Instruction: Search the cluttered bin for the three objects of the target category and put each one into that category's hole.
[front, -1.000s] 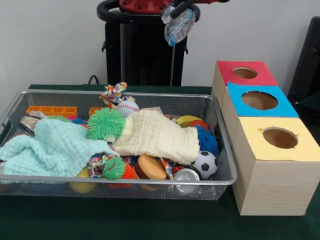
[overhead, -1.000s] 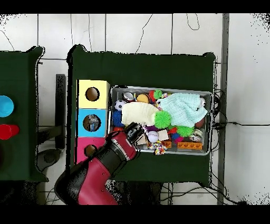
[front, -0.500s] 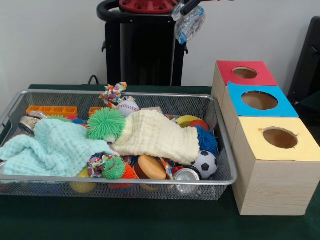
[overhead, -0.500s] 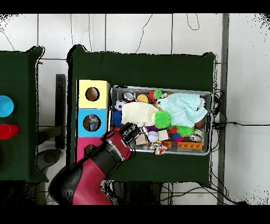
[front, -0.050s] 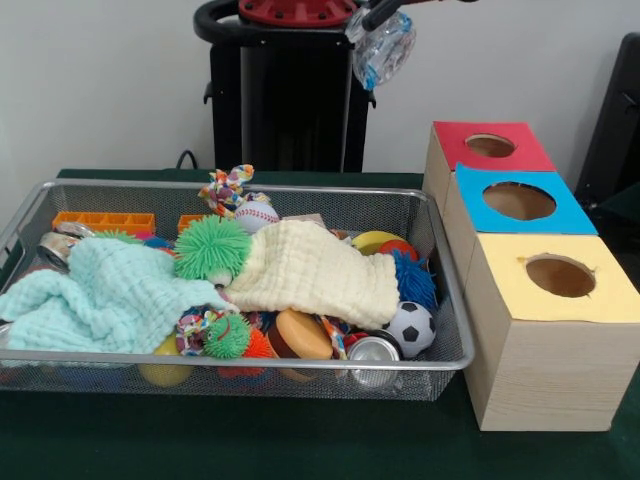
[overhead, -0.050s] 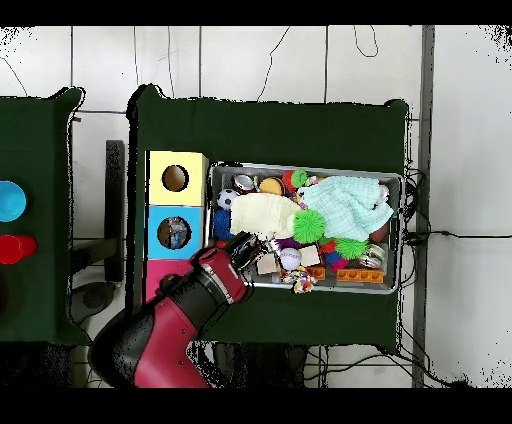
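Front view: the pincer (front, -0.050s: 375, 15) holds a crumpled clear bag (front, -0.050s: 383, 45) high above the bin's (front, -0.050s: 250, 365) far rim, left of the red box (front, -0.050s: 487, 150); overhead view: the arm (overhead, -0.050s: 190, 310) ends at the bin's (overhead, -0.050s: 305, 170) corner beside the blue box (overhead, -0.050s: 175, 232).

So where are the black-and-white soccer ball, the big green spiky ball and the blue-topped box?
Black-and-white soccer ball (front, -0.050s: 409, 328), front view, its middle.
Big green spiky ball (front, -0.050s: 211, 249), front view, its middle.
Blue-topped box (front, -0.050s: 575, 215), front view, top's right edge.
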